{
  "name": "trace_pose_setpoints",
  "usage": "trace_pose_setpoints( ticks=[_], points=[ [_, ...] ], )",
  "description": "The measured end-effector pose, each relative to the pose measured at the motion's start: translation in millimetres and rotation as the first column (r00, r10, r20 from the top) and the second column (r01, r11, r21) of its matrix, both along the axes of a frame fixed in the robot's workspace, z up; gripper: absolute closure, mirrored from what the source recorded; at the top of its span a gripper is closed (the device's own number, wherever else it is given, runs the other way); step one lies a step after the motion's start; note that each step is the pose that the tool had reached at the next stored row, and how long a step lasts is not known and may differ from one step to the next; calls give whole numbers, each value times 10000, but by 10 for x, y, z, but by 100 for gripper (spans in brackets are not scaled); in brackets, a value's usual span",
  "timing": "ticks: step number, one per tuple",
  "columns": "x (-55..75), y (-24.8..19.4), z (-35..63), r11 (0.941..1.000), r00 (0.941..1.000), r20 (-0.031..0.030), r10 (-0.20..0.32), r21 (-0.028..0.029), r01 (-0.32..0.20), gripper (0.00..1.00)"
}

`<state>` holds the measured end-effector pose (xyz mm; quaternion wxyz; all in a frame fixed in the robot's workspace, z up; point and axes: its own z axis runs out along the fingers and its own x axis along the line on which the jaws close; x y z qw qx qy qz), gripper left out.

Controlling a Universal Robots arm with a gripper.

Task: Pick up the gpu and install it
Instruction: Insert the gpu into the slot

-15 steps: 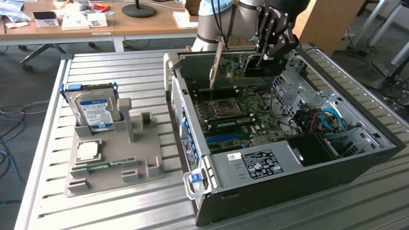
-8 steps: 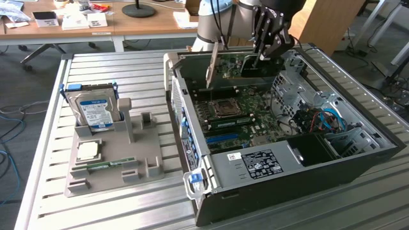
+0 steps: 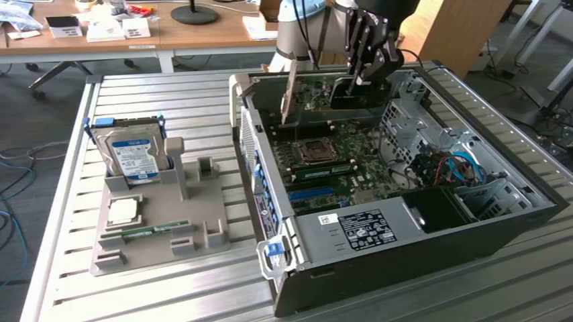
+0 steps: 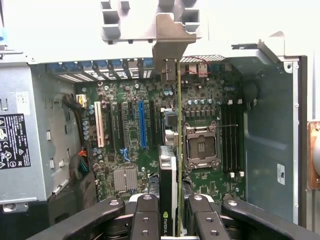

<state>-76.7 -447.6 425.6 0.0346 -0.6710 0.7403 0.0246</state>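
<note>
While gripper [image 4: 172,210] clamps gpu [image 4: 169,167], above motherboard [image 4: 130,135]

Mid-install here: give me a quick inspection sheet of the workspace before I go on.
Surface: slatted metal table carrying the open computer case and a grey fixture.
Job's things: gpu upright over the motherboard inside the case; seated or not, cannot tell.
Clutter: hard drive, processor chip and memory stick on the fixture.
Grippers: gripper shut on the gpu.
Cables: blue cables inside the case; loose cables on the floor.
Surroundings: wooden desks behind the table.
</note>
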Motion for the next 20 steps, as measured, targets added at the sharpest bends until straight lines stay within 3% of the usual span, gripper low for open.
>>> trace_pose_setpoints(
  ticks=[20],
  points=[
    [-1,-1,-79,10000,10000,0,-1,0,1,73]
  ],
)
